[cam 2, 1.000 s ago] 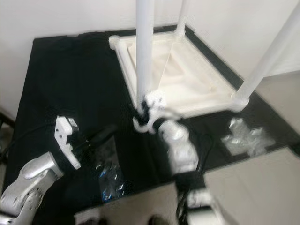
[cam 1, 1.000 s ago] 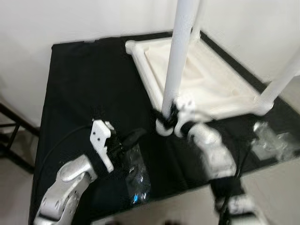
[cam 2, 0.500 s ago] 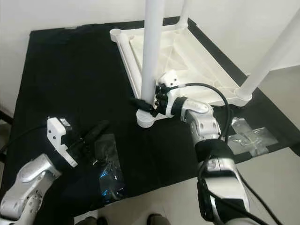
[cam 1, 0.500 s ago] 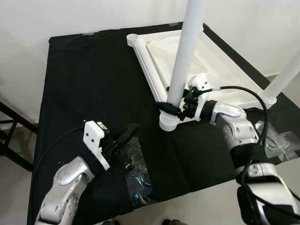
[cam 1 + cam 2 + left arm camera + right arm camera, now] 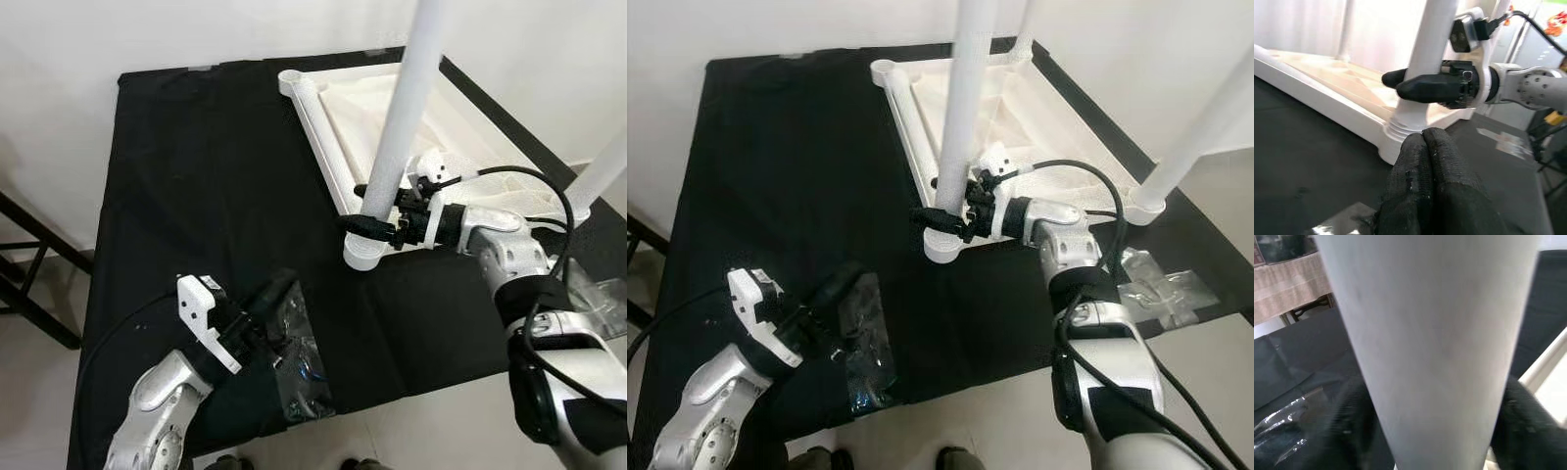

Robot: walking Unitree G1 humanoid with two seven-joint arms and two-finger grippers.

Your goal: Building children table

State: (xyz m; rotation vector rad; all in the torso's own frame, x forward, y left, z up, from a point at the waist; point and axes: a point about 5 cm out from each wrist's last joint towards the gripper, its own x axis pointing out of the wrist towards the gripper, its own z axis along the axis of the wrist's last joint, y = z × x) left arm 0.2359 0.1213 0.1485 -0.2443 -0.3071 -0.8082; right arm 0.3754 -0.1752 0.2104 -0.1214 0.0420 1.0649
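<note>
Upturned table (image 5: 460,147) upper right on cloth (image 5: 196,176), leg (image 5: 397,137) at its near corner, plastic bag (image 5: 299,362) lower left.

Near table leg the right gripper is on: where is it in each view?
Left eye: table leg, centre-right, rising from near corner socket.
Right eye: table leg, centre.
Left wrist: table leg, top centre.
Right wrist: table leg, close up between the jaws.
Landmark: right gripper at its base.

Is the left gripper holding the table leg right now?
No, the left gripper is shut on nothing, low over the black cloth; the right gripper clasps the leg.
</note>
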